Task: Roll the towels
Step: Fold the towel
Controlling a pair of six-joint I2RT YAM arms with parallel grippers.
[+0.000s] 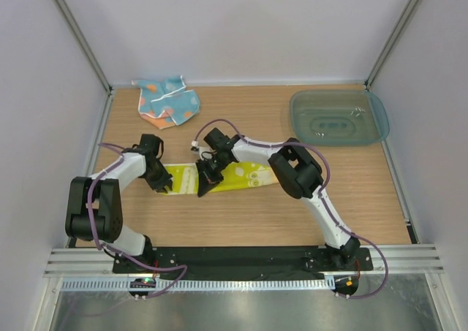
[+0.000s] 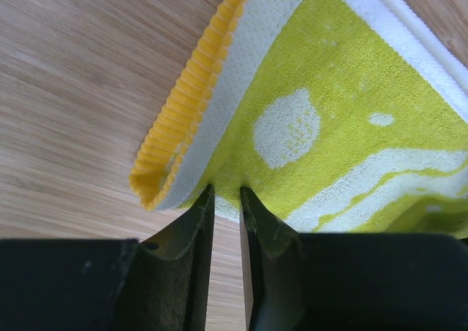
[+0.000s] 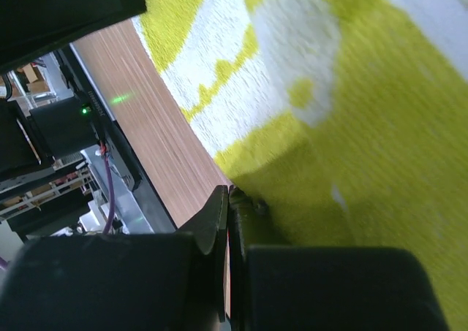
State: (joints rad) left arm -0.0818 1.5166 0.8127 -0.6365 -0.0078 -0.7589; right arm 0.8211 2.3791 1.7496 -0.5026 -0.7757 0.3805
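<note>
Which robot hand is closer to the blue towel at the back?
Left. The left gripper sits at the yellow towel's left end, almost straight in front of the blue towel. The right gripper is farther right, on the yellow towel's middle.

bright, even light, soft shadows; the right wrist view smears beyond the fingers (image 3: pixel 219 221), the left wrist view stays sharp.

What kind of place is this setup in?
Probably a robotics lab test cell. A wooden table sits walled in by plain white panels on aluminium framing, with only practice props on it: a yellow towel, a blue towel and a teal tray.
</note>
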